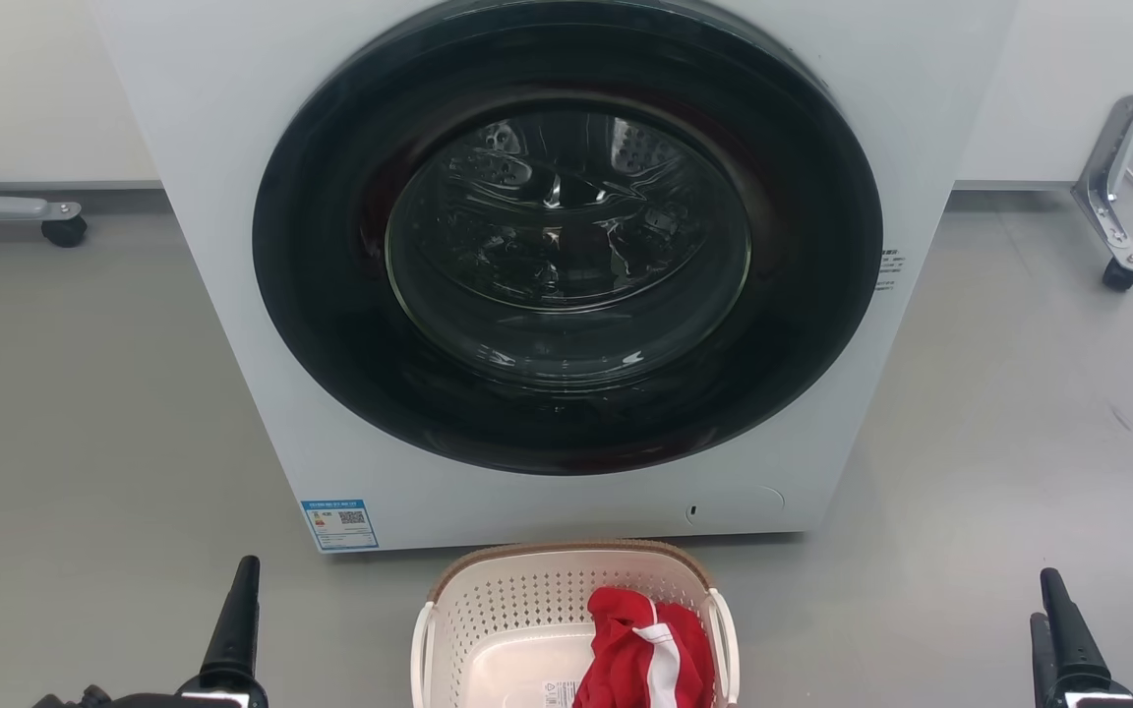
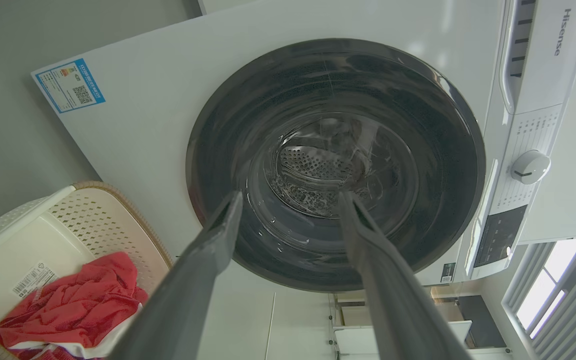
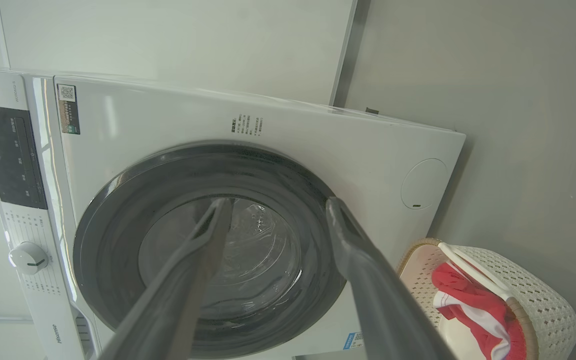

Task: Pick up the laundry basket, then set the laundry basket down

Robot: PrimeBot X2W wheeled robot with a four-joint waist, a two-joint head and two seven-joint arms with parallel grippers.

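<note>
Well, my left and right jaws both stand open and hold nothing. The laundry basket (image 1: 517,605) sits on the floor (image 1: 85,442) between them, just in front of the washing machine (image 1: 222,118). It looks light: stiff plastic full of little holes, with a soft red cloth (image 1: 640,639) inside. I think its smooth white side handles (image 1: 422,644) are the best places to grab.

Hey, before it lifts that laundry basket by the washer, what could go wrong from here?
Both the left pincer and right pincer stand open, wide of the laundry basket; its thin white handles leave little margin, so one side might slip.
The red garment is piled toward the basket's right side, so it may tip when lifted.
The basket sits close to the washing machine; it could bump the front.
</note>
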